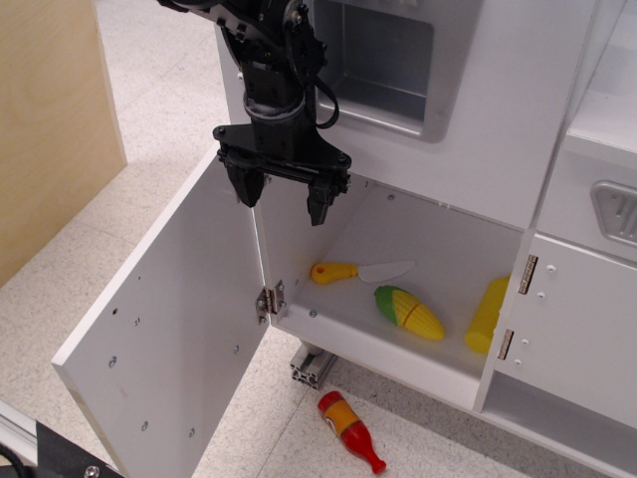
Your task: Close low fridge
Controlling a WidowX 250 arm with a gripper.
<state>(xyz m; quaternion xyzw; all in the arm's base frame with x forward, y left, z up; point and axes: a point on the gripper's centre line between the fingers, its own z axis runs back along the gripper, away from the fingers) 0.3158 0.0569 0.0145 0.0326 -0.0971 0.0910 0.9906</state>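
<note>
The low fridge (398,329) is a white toy-kitchen compartment, and it stands open. Its large flat white door (169,329) is swung wide out to the left on a metal hinge (269,299), with its inner face toward me; the handle is hidden. Inside lie a toy knife with a yellow handle (358,271), a toy corn cob (408,312) and a yellow bottle (486,315). My black gripper (283,198) hangs open and empty just above the door's hinged top edge, at the compartment's upper left corner.
A red and yellow toy bottle (350,430) lies on the floor in front of the fridge. An upper white panel with a recessed grey dispenser (383,60) is above. A narrower white cabinet door with metal hinges (572,329) is at right. A wooden board (50,119) stands at left.
</note>
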